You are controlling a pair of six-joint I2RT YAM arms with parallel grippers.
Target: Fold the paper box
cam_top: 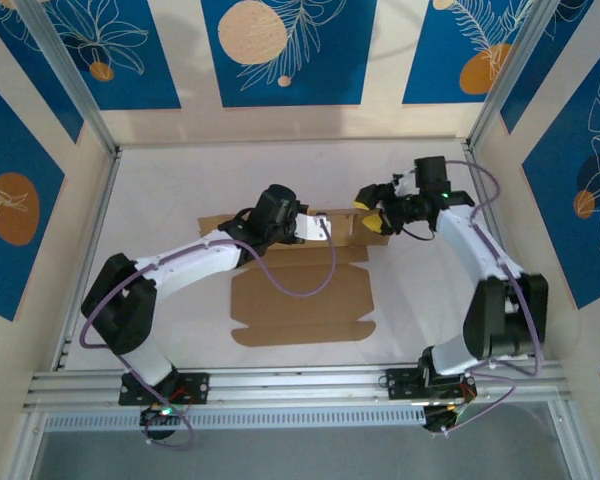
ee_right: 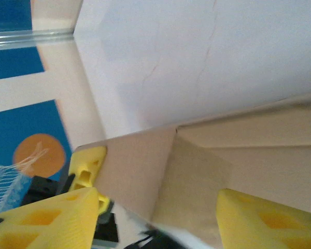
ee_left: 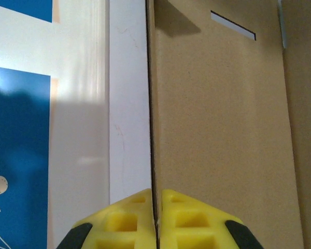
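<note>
The paper box (cam_top: pixel 300 300) is a brown cardboard sheet lying flat mid-table, with its back wall (cam_top: pixel 342 238) folded upright. My left gripper (cam_top: pixel 323 228) is shut on the top edge of that wall; in the left wrist view its yellow fingertips (ee_left: pixel 129 220) pinch the thin cardboard edge, and the box panel (ee_left: pixel 217 129) with a narrow slot (ee_left: pixel 233 25) runs away from them. My right gripper (cam_top: pixel 372 213) stands open at the wall's right end. In the right wrist view its fingers (ee_right: pixel 41 218) straddle a folded corner of the box (ee_right: pixel 197 166) without pinching it.
The white table (cam_top: pixel 160 200) is enclosed by blue-and-cream patterned walls (cam_top: pixel 40 120) on three sides and an aluminium rail (cam_top: pixel 300 385) at the near edge. A purple cable (cam_top: pixel 300 285) from the left arm loops over the flat sheet.
</note>
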